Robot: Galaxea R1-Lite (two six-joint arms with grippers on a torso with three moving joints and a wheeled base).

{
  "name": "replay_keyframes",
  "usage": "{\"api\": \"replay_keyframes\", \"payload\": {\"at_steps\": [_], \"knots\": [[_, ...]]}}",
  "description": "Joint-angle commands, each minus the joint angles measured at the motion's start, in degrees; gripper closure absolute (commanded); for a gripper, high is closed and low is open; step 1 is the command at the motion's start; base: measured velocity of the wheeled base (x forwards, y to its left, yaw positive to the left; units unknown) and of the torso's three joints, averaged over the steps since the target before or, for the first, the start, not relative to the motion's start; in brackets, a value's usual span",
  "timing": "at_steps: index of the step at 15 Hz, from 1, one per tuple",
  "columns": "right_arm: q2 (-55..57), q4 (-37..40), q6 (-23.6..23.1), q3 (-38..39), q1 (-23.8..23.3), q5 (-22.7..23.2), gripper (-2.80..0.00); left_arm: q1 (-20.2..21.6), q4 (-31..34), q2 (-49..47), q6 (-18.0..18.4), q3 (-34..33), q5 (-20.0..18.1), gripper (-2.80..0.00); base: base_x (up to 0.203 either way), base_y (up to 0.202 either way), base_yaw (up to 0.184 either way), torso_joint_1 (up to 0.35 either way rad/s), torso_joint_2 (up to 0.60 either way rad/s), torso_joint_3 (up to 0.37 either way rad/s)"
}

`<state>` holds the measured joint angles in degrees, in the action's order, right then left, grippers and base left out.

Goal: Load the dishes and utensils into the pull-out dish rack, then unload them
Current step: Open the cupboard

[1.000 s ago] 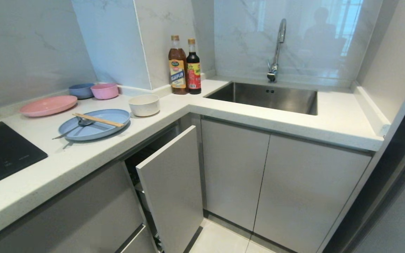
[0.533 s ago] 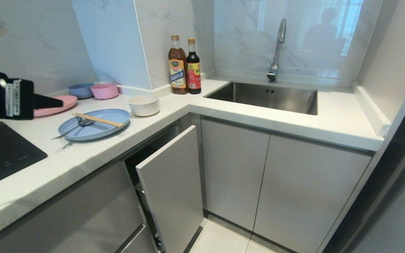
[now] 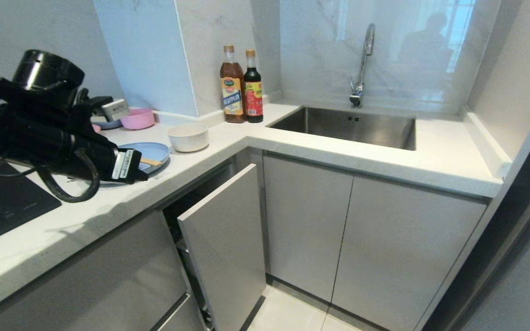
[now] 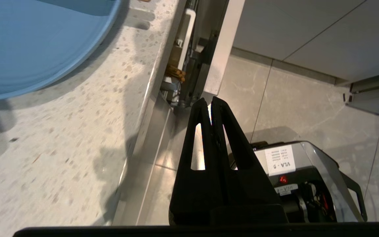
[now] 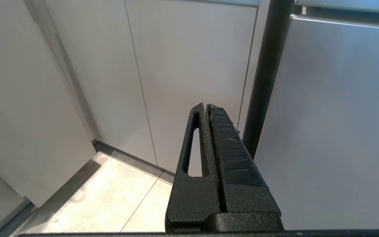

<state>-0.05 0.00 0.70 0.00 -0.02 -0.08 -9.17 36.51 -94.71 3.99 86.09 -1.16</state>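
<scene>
Left tool (image 3: pixel 141 176) pressed together, now advanced over blue plate (image 3: pixel 157 151), near counter edge, previously farther left.

On the counter (image 3: pixel 292 151), the bowl (image 3: pixel 188 137) sits right of the plate (image 3: pixel 152 151), seemingly apart, bottles (image 3: pixel 241 87) behind.

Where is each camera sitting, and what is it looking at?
Head view: high on the robot, looking down at the counter corner, sink and pull-out dish rack; the left arm crosses over the light-blue plate.
Left wrist view: behind the left gripper, looking down past the counter edge to the floor and robot base; fingers shut.
Right wrist view: behind the right gripper, low, facing cabinet doors; fingers shut.
Shared: head and left wrist views both show the blue plate.
</scene>
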Motion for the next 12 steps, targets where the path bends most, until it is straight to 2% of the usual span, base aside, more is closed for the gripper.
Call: {"api": "replay_keyframes", "payload": {"at_steps": [1,5,12], "knots": [[0.05,0.00,0.00,0.09,0.02,0.00,0.00,-0.49,0.26,-4.18,-0.02,0.95,0.02,0.00,0.000,0.000,0.000,0.000,0.00,0.000],[0.05,0.00,0.00,0.00,0.02,-0.01,0.00,-2.59,0.18,-9.40,-0.03,4.10,0.08,0.00,0.000,0.000,0.000,0.000,0.00,0.000],[0.05,0.00,0.00,0.01,0.02,-0.01,0.00,-2.99,-0.34,-18.62,-0.07,8.35,0.43,0.00,0.000,0.000,0.000,0.000,0.00,0.000]]}}
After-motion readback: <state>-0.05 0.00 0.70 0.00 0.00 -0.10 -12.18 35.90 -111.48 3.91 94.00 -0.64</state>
